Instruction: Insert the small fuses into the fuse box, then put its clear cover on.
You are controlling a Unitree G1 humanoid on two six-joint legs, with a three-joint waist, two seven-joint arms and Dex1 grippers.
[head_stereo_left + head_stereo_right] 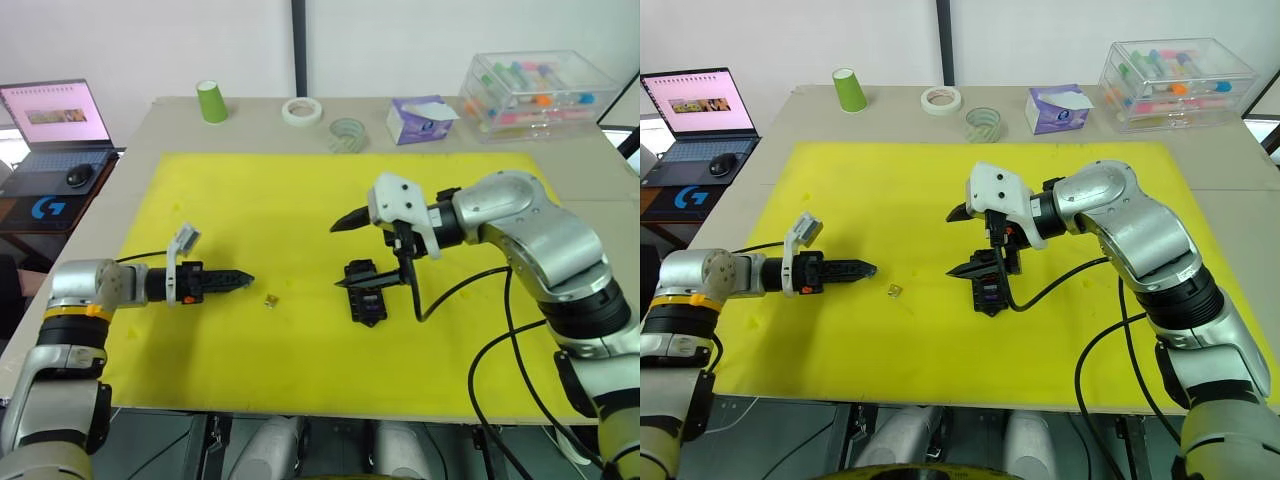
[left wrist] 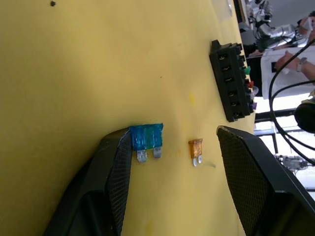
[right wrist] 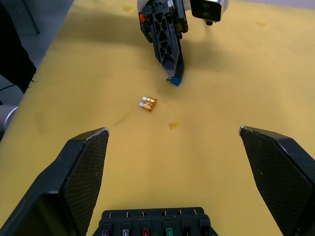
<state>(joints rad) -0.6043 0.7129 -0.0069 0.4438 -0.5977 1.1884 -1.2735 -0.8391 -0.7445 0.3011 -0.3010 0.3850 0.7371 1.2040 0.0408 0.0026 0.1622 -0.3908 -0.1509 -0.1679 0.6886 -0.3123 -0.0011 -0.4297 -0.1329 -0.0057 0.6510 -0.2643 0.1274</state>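
Note:
The black fuse box (image 1: 368, 305) lies on the yellow mat (image 1: 250, 190), with several small fuses seated in its slots (image 3: 147, 230). My right gripper (image 1: 350, 252) hangs open above the box, its jaws spread wide. My left gripper (image 1: 243, 281) is low over the mat, open, about a hand's width left of the box. A teal fuse (image 2: 146, 136) sits against one fingertip (image 2: 120, 147), well apart from the other finger. An amber fuse (image 1: 270, 299) lies loose on the mat just beyond the left gripper's tips. The clear cover is out of view.
Along the table's back edge stand a green cup (image 1: 211, 101), a white tape roll (image 1: 301, 111), a clear tape roll (image 1: 347, 133), a purple tissue box (image 1: 420, 119) and a large clear drawer box (image 1: 535, 90). A laptop (image 1: 55, 125) sits off to the left.

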